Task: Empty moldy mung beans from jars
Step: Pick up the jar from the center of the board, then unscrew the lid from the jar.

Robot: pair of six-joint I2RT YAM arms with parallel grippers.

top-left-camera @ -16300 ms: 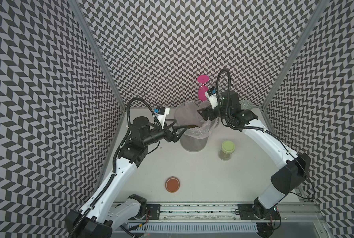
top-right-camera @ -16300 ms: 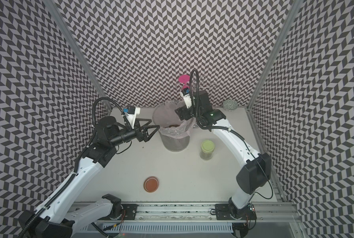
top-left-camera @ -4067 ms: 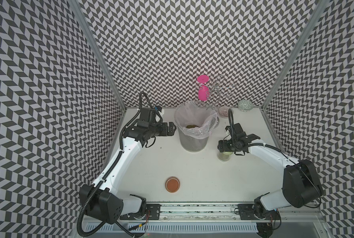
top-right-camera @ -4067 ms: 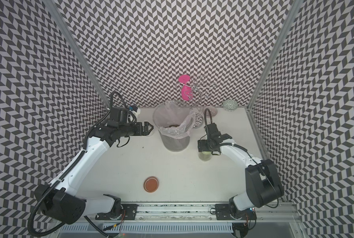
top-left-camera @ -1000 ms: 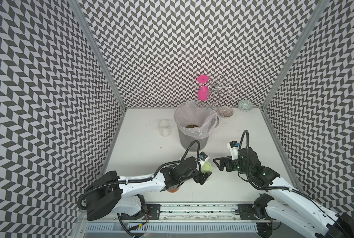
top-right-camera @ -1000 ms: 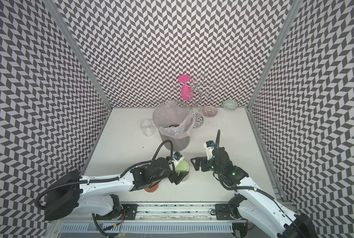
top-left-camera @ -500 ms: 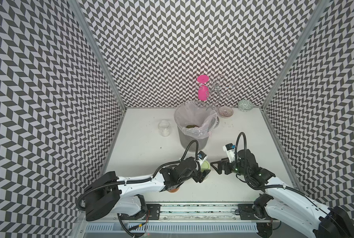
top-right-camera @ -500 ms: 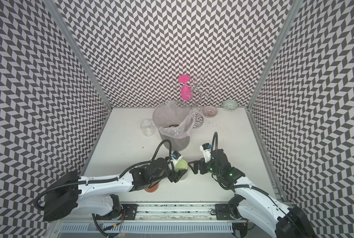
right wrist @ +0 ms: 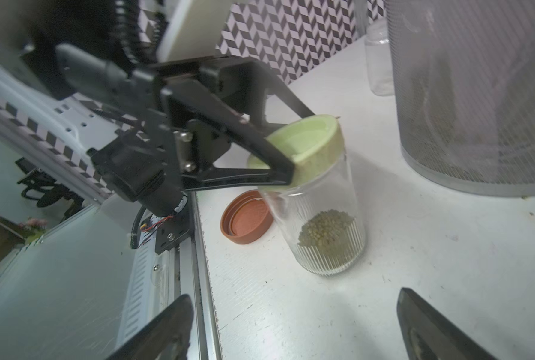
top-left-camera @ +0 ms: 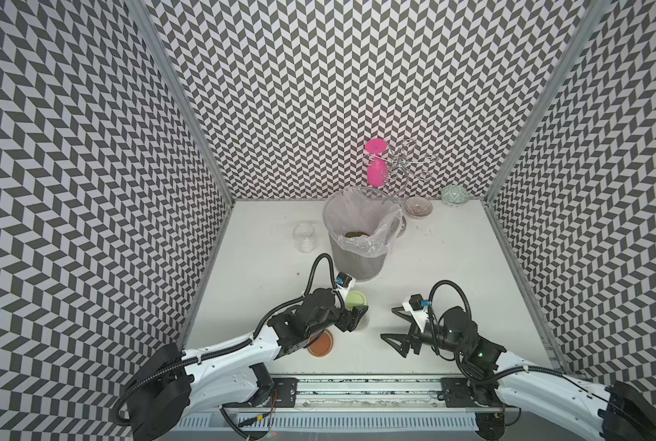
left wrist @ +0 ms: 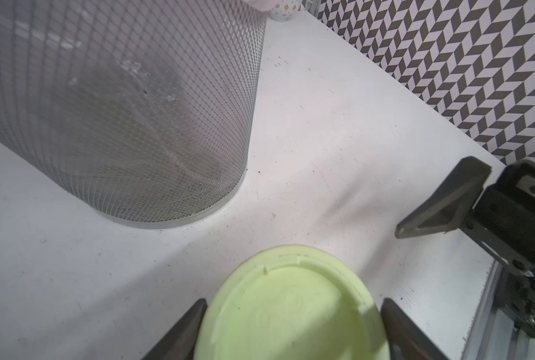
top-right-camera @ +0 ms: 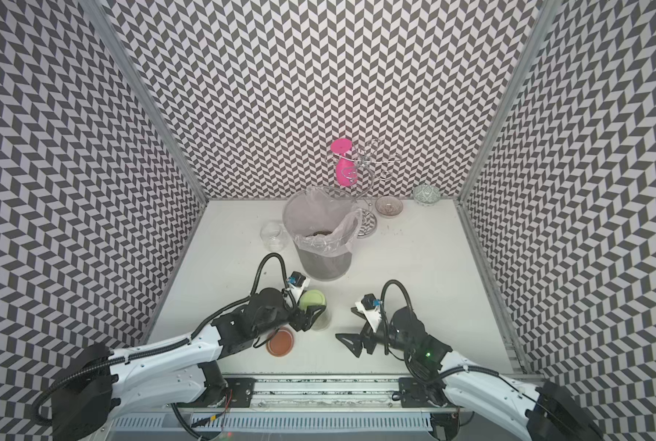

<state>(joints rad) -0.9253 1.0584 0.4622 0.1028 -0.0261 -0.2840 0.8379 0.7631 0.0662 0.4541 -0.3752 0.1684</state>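
A clear glass jar (right wrist: pixel 325 224) stands near the table's front. It holds a small heap of mung beans (right wrist: pixel 325 229). Its pale green lid (top-left-camera: pixel 356 301) (top-right-camera: pixel 312 299) (left wrist: pixel 291 305) sits straight on the mouth. My left gripper (top-left-camera: pixel 357 317) (top-right-camera: pixel 313 315) (left wrist: pixel 291 311) is shut on that lid, one finger on each side. An orange-brown lid (top-left-camera: pixel 320 343) (top-right-camera: pixel 280 341) (right wrist: pixel 247 218) lies on the table beside the jar. My right gripper (top-left-camera: pixel 388 323) (top-right-camera: pixel 345 322) (right wrist: pixel 292 294) is open and holds nothing, a short way to the right of the jar. A second jar (top-left-camera: pixel 304 236) (top-right-camera: pixel 274 233), without a lid, stands left of the bin.
The grey mesh bin (top-left-camera: pixel 357 263) (top-right-camera: pixel 324 265) (left wrist: pixel 119 109) (right wrist: pixel 478 93) has a clear liner and beans (top-left-camera: pixel 353 233) at its bottom. It stands just behind the jar. A pink object (top-left-camera: pixel 375 168), a wire stand (top-left-camera: pixel 406 168) and two bowls (top-left-camera: pixel 418 207) (top-left-camera: pixel 454 195) are at the back. The metal rail (top-left-camera: pixel 357 385) runs along the front edge.
My left gripper has tightened on the pale green lid. My right gripper has shifted a little to the left and toward the front edge, still open.
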